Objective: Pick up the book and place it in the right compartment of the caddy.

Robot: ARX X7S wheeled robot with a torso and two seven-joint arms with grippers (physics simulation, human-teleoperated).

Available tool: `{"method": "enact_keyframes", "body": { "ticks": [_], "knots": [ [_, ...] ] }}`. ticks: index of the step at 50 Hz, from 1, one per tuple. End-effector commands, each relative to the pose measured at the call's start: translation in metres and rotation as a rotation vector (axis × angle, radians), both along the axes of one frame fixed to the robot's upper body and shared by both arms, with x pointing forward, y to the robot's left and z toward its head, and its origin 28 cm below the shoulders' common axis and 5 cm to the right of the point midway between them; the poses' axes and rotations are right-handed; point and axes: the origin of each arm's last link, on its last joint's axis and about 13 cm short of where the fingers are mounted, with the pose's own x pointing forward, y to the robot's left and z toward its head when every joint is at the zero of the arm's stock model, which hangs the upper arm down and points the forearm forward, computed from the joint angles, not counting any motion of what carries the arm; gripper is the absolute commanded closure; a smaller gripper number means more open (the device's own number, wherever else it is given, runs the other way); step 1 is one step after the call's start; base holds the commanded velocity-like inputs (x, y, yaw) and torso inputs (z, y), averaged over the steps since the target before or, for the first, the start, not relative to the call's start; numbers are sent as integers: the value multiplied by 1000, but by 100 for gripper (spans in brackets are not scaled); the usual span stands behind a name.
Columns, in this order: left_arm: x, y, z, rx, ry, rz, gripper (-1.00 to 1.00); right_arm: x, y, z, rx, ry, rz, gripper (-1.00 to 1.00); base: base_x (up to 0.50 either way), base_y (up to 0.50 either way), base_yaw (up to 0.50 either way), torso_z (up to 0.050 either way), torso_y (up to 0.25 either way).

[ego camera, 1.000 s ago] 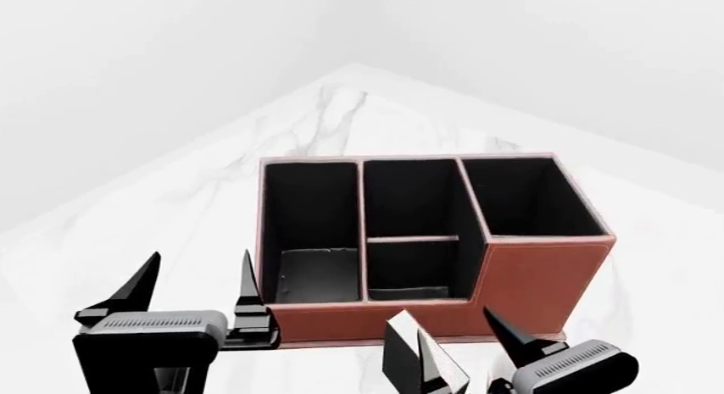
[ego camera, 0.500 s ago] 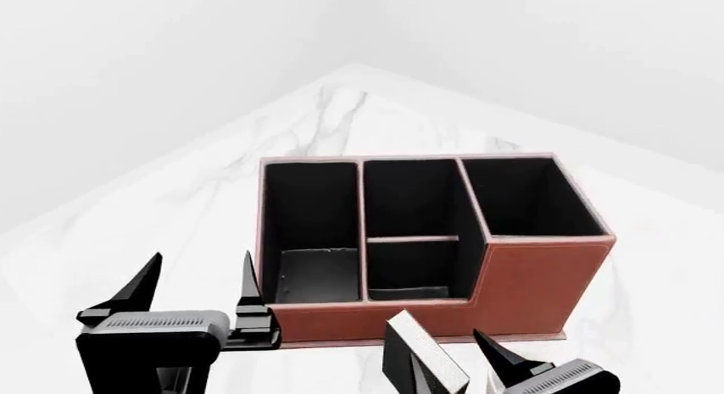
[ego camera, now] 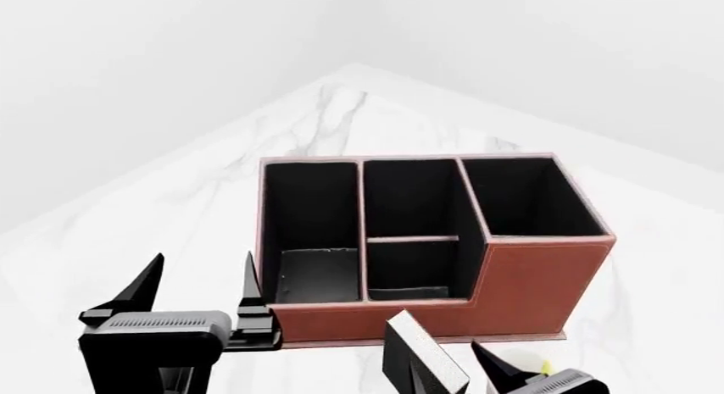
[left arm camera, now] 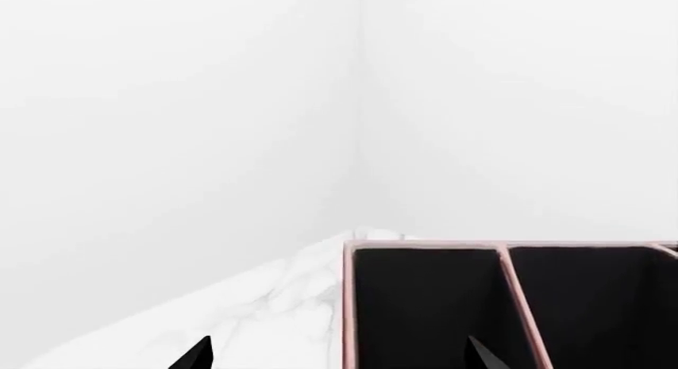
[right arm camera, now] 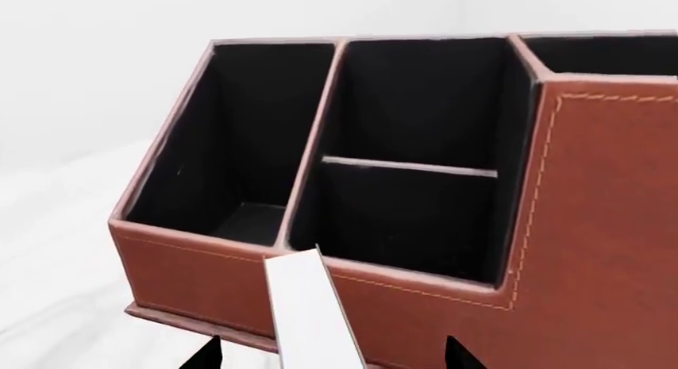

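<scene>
The reddish-brown caddy [ego camera: 543, 275] stands in the middle of the white marble table. Its right compartment [ego camera: 526, 199] is the tall end bin, black inside and empty. The black book [ego camera: 421, 360] stands upright in front of the caddy's low front wall, white page edges up. My right gripper [ego camera: 453, 379] is open at the bottom edge, with the book between its spread fingers. In the right wrist view the book's page edge [right arm camera: 313, 313] rises between the two fingertips, in front of the caddy [right arm camera: 604, 226]. My left gripper [ego camera: 195, 285] is open and empty, left of the caddy.
A sliver of a white-and-yellow mug [ego camera: 531, 367] shows behind the right gripper's finger. The left wrist view shows the caddy's left end rim [left arm camera: 350, 305] and the white walls meeting in a corner. The marble table [ego camera: 169, 208] narrows toward the far corner.
My right gripper has slid down toward the bottom of the head view, uncovering a bit of the mug. The book, the caddy and the left gripper have not moved.
</scene>
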Motion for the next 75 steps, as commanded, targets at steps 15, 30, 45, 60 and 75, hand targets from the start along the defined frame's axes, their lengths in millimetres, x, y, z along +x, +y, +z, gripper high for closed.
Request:
{"method": "enact_keyframes", "body": {
  "ticks": [15,30,45,60,75],
  "knots": [
    [0,0,-1,0,3,-1,-100,-1,2,-18,3,42,4,-100,0,0,0,0,0],
    [0,-1,-2,-1,5,-6,-100,-2,1,-19,-2,54,-5,-100,0,0,0,0,0],
    [1,-1,-2,-5,7,-10,-100,-1,1,-22,-8,67,-15,-100,0,0,0,0,0],
    [0,-2,-2,-10,9,-14,-100,-2,3,-28,-18,94,-8,-100,0,0,0,0,0],
    [0,-2,-2,-9,11,-14,-100,-3,3,-25,-12,84,5,100,0,0,0,0,0]
  ]
}}
